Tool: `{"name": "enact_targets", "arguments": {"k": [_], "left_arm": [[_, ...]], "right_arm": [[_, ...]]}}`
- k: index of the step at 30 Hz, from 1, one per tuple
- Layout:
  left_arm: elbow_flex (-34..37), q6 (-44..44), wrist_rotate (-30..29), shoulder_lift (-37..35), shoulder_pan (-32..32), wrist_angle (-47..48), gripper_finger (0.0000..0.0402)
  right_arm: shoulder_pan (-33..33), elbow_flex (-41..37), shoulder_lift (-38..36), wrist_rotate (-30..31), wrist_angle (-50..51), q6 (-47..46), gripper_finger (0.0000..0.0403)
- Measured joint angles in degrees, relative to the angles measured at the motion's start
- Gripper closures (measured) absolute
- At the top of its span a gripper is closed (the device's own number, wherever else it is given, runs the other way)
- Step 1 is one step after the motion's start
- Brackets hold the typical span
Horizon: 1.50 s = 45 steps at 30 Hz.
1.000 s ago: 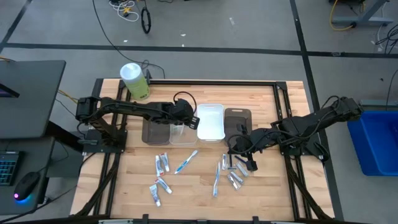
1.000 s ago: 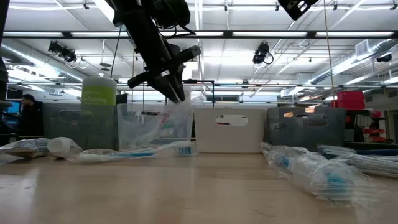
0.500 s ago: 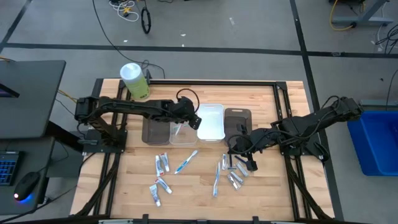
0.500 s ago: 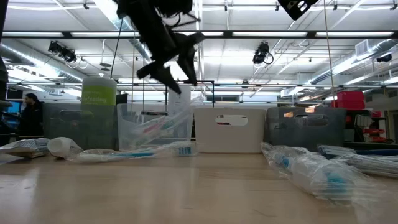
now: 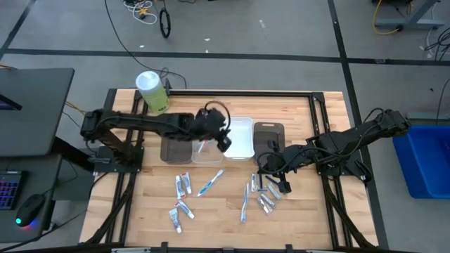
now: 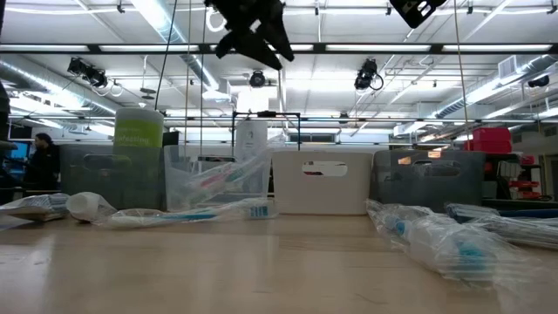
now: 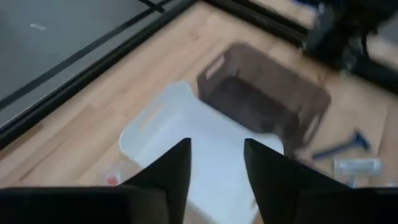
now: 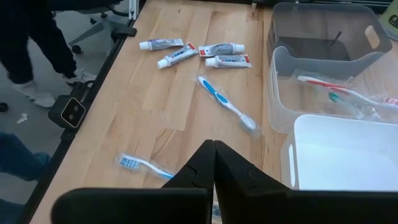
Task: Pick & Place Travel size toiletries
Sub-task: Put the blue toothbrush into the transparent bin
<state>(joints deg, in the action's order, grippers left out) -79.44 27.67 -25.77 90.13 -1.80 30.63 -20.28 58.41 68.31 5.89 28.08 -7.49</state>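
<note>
While I hold at the release step, high view: left claw (image 5: 223, 138) released above the clear tray (image 5: 204, 150); toothbrushes inside it; toothpaste tubes (image 5: 183, 185) and two toothbrushes (image 5: 210, 183) loose on the desk (image 5: 295, 218). Right claw (image 5: 271, 177) high over the razor cluster (image 5: 261, 197).

Low view: left claw (image 6: 253, 26) high, risen from tray level a second ago.

Left wrist view: fingers (image 7: 175, 171) apart, empty.

Right wrist view: right fingers (image 8: 208, 163) clenched together, nothing visible between them.

Next, I judge: return for another item.
</note>
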Motion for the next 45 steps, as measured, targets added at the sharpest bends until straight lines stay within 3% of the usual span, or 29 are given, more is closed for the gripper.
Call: {"name": "enact_targets", "arguments": {"k": [11,25,30,45], "left_arm": [[0.02,-6.14,-0.1,-3.33,-7.89,3.85,0.0339],[0.02,-7.39,2.23,-4.36,-11.89,10.07,0.0392],[1.93,-7.1,5.91,-4.44,-12.51,12.24,0.0393],[6.58,-8.1,9.3,-6.5,-16.2,12.9,0.0387]], "right_arm": [[-0.01,0.02,-0.01,-0.02,-0.14,0.46,0.0394],[-0.01,0.02,0.0,-0.07,-0.04,0.92,0.0394],[-0.01,0.02,0.0,-0.13,-0.01,0.92,0.0395],[-0.01,0.02,0.0,-0.31,0.46,0.92,0.0395]]}}
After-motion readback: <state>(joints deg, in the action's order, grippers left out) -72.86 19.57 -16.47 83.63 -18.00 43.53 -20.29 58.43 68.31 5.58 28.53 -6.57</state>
